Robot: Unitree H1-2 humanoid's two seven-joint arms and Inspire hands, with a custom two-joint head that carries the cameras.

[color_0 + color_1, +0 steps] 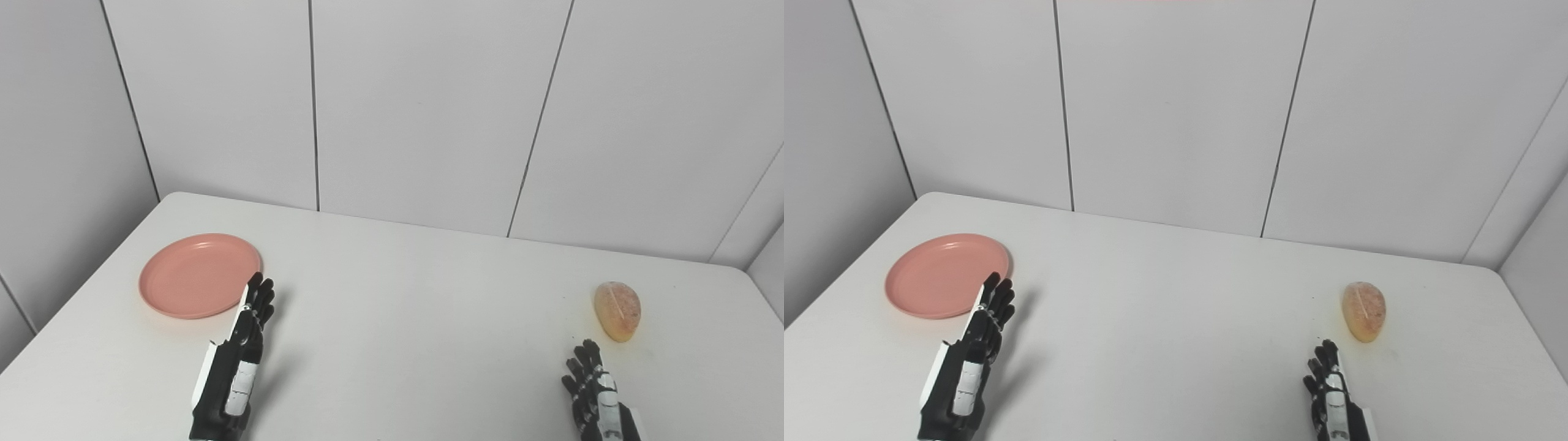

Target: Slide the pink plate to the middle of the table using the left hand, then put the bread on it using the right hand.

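Right now the pink plate (199, 275) sits at the table's (416, 318) far left, just left of the left hand (236, 361), whose straight fingers hold nothing. The bread (617, 310) lies just beyond the empty right hand (597, 395).

Both the left hand (236, 361) and right hand (597, 392) have black fingers with white-and-silver panels on their backs
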